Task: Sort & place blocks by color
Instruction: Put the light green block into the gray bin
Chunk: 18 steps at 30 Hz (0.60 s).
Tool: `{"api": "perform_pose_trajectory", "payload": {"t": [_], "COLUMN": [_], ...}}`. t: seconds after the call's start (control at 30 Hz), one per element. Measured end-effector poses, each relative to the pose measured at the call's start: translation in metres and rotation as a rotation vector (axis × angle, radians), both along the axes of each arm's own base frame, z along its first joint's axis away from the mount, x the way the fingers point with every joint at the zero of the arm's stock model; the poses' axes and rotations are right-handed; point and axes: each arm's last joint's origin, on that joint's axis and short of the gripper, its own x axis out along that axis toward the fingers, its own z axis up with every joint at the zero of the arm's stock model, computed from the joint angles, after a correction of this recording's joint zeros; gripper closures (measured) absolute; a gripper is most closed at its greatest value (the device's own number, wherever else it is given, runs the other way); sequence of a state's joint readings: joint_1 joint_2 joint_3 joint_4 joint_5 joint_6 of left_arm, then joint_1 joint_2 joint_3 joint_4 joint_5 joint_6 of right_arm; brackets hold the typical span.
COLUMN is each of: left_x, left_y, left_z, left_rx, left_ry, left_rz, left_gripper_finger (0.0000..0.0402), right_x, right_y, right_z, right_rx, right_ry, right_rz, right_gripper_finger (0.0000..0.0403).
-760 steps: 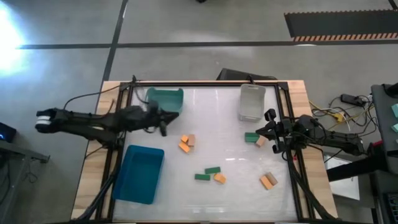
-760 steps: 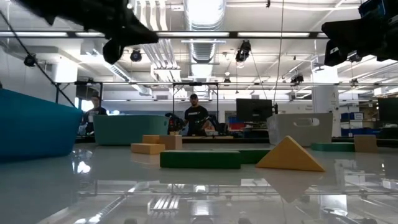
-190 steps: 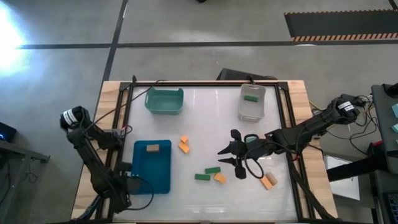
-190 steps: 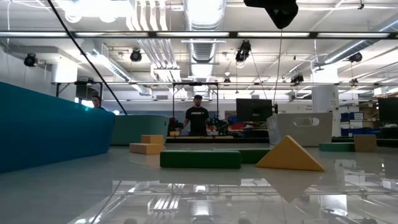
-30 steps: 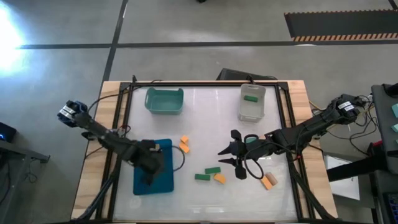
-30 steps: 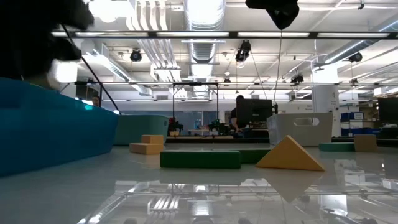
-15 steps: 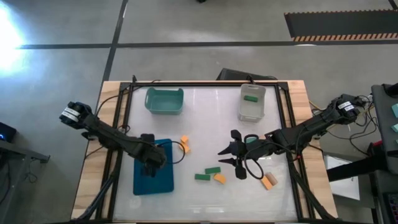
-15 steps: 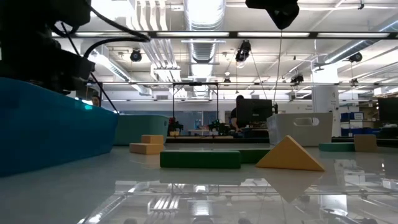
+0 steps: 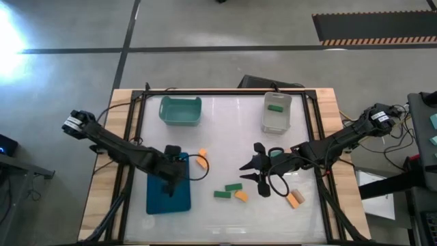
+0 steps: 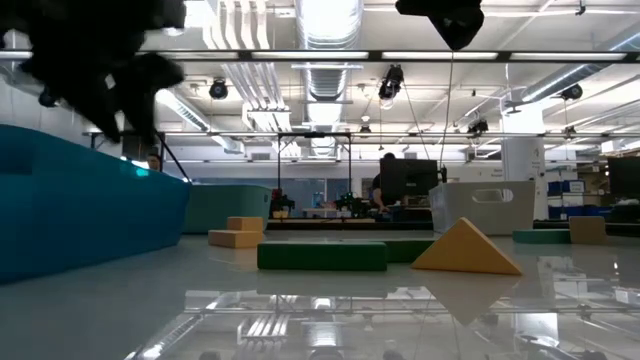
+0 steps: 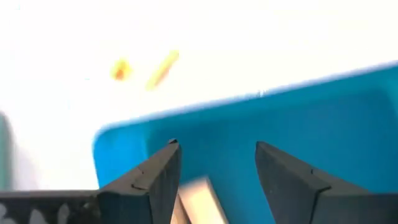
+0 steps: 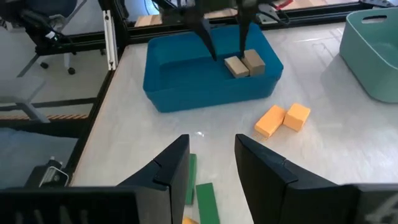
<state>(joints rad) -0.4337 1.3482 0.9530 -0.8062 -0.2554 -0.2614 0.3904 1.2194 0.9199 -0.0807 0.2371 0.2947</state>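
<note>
My left gripper [image 9: 172, 167] hangs open over the far end of the blue bin [image 9: 158, 198], fingers pointing down. Below its fingers, two pale tan blocks [image 12: 236, 66] [image 12: 254, 61] lie side by side on the bin's floor; one tan block [image 11: 199, 200] shows between the fingers, untouched. My right gripper [image 9: 251, 171] stands open above mid-table with nothing between its fingers. On the table lie two orange blocks [image 9: 202, 158], two green blocks [image 9: 228, 190] with an orange one [image 9: 242, 197], and an orange-tan pair [image 9: 294, 199].
A teal bin [image 9: 181, 111] stands at the far left. A clear bin [image 9: 276, 121] at the far right holds a green block [image 9: 275, 107]. A black frame rail [image 9: 311, 137] runs round the table. A person stands in the room behind [image 10: 386, 185].
My left gripper has moved down and toward the table's near edge, from the teal bin to over the blue bin. My right gripper has moved across to mid-table and risen a little.
</note>
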Motion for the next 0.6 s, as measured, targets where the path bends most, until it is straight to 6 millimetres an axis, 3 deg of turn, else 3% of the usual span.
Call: {"api": "perform_pose_trajectory", "payload": {"t": [0.17,0.33,0.6], "left_x": [0.01,0.007,-0.018], "left_y": [-0.006,-0.005,0.007], "left_z": [0.034,0.06,0.068], "left_rx": [0.034,0.072,0.163], "left_ry": [-0.376,-0.688,-0.876], "left_rz": [-0.267,-0.405,-0.483], "left_gripper_finger": [0.0213,0.0213,0.0213], "right_x": [-0.001,-0.004,-0.01], "right_y": [-0.001,-0.002,-0.008], "right_z": [-0.003,-0.014,-0.043], "right_rx": [0.029,0.034,-0.047], "right_ry": [0.031,0.068,-0.017], "right_rz": [-0.022,-0.042,-0.068], "right_gripper_finger": [0.0284,0.0284,0.0284]}}
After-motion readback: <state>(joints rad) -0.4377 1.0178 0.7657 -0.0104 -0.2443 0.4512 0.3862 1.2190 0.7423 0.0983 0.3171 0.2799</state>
